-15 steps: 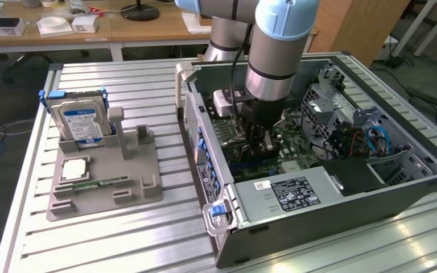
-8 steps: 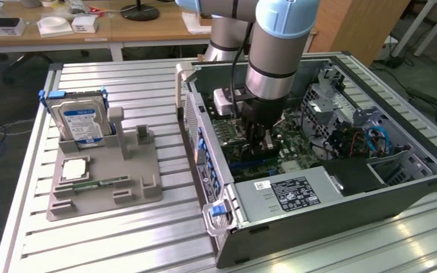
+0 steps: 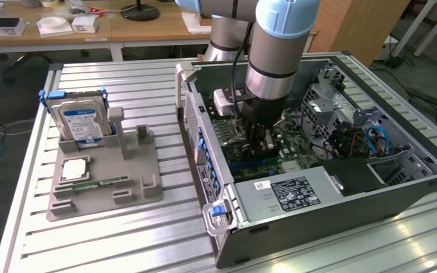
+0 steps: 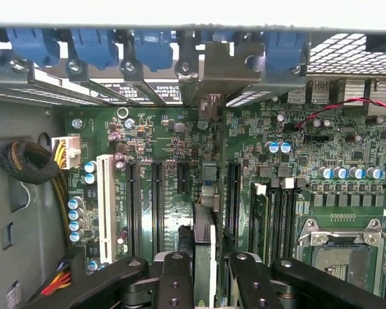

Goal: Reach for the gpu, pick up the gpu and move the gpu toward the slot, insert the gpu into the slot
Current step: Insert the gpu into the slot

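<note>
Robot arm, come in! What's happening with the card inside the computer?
Gripper shut on card. Card edge-on over motherboard slots, bracket at the case's rear wall. Nothing blocking.

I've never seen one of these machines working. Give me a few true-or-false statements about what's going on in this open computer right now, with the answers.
1. The tool is shut on the gpu, holding it edge-on above the green board. True.
2. The hard drive lies inside the computer case. False: it stands in the grey holder on the table, outside the case.
3. The arm reaches down into the open case. True.
4. The white slot on the board already has a card in it. False: it is empty.
</note>
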Robot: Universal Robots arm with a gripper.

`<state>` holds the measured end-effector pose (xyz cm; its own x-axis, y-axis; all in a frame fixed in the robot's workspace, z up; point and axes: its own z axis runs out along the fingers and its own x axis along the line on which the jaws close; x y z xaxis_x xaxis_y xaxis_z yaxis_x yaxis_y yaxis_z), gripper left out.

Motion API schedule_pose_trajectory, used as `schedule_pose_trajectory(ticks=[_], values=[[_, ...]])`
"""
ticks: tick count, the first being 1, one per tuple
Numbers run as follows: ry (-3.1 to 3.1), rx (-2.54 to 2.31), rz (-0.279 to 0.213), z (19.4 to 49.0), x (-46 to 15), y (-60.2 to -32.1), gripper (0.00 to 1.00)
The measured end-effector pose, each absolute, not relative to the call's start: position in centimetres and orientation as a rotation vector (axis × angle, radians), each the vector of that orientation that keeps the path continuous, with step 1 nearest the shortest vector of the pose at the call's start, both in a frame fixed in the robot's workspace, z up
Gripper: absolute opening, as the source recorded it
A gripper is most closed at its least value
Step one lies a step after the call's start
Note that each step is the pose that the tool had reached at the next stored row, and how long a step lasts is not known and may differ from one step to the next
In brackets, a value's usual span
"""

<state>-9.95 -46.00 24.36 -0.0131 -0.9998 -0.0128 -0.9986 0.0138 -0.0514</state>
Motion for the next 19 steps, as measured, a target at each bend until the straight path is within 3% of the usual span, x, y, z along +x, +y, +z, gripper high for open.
schedule_pose_trajectory(ticks=[19], values=[[2.204, -2.174, -0.043, 23.82, -9.95, -46.0, 0.26]])
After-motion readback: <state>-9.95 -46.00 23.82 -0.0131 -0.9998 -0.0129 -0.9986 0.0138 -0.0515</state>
